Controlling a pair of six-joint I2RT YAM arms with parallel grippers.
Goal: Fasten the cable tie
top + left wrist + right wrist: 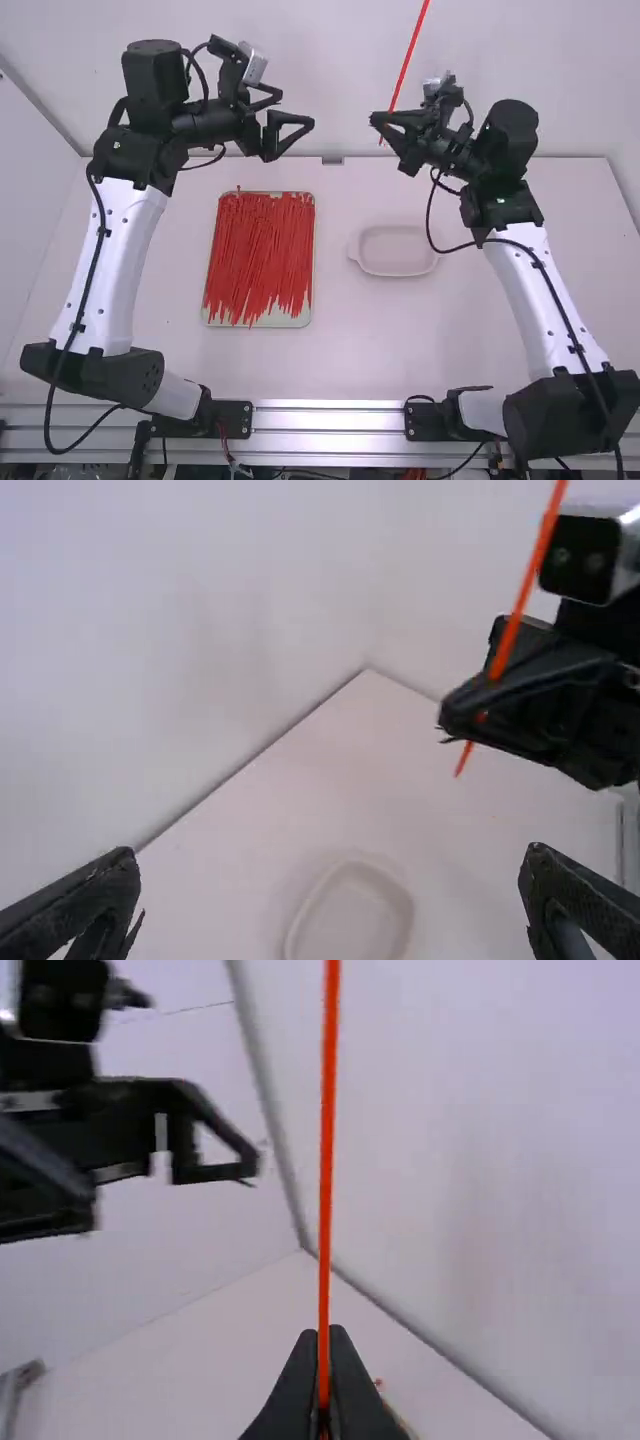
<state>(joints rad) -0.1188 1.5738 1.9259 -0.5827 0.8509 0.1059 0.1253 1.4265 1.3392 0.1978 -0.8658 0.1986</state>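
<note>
Cable tie (pixel 409 55) pinched near its lower end in right gripper (pixel 376 119), fingers clamped shut, strip standing straight up past the tips. Left gripper (pixel 297 112) opposite, level, spread wide, empty; probably placed to catch the free end for looping.

High cam sat above & behind arm bases, looked fwd/down over whole white table (pixel 400 330). Left wrist cam, raised, faced across at right gripper (pixel 468 718), close, w/ dish (pixel 348 912) below. Right wrist cam sighted along its pinched cable tie (pixel 326 1160) toward back wall (pixel 500 1210), left gripper (pixel 176 1195) near. All shared table's far edge & wall.
</note>
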